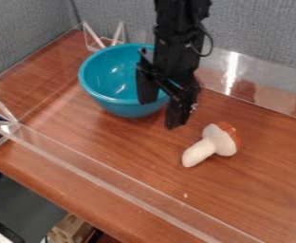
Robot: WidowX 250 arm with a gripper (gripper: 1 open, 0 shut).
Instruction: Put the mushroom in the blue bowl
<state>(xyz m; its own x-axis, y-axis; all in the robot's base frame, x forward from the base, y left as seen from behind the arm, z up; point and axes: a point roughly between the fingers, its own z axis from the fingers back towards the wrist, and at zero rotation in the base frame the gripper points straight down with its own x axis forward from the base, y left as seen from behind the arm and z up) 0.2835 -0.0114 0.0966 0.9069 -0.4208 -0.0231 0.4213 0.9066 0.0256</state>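
The mushroom lies on its side on the wooden worktop, toward the right, its orange-brown cap pointing to the far right and its pale stem to the near left. Just beyond it to the left, the black gripper hangs with its fingers spread wide and nothing between them, partly in front of the blue bowl, which sits on the far left part of the worktop. Grey panels stand behind the worktop.

No text, labels or numbers are legible.
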